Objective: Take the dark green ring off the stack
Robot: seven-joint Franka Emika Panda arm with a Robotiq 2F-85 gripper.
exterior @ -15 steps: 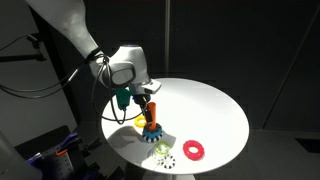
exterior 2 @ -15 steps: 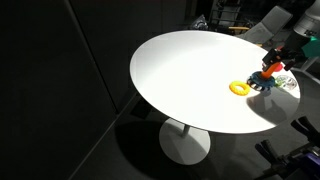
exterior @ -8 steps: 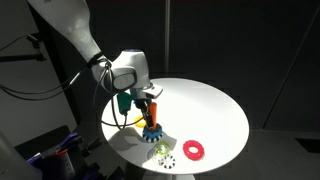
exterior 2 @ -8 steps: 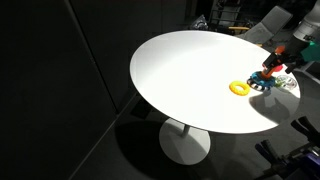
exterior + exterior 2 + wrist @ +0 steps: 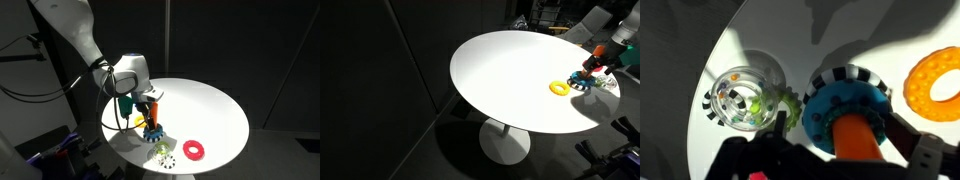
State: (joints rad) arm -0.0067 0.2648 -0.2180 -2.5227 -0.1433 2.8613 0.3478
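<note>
The stack [image 5: 152, 128] is an upright orange peg [image 5: 852, 142] with a blue toothed ring [image 5: 830, 100] and a black-and-white striped ring at its foot. It also shows in an exterior view [image 5: 588, 82]. The dark green ring [image 5: 850, 112] lies thin and snug round the peg on top of the blue ring. My gripper [image 5: 848, 135] is open and hangs over the peg, one finger on each side, not touching the rings. It shows in both exterior views [image 5: 148, 108] [image 5: 599, 64].
A yellow ring [image 5: 140, 122] [image 5: 560, 88] [image 5: 937, 85] lies beside the stack. A pale yellow-green gear ring [image 5: 790, 108] and a clear striped ring [image 5: 740, 97] lie on the other side, near the table edge. A loose red ring [image 5: 193, 150] lies further off on the round white table [image 5: 215, 105].
My gripper has shifted slightly toward the stack and a little lower over the peg. The rings have not moved.
</note>
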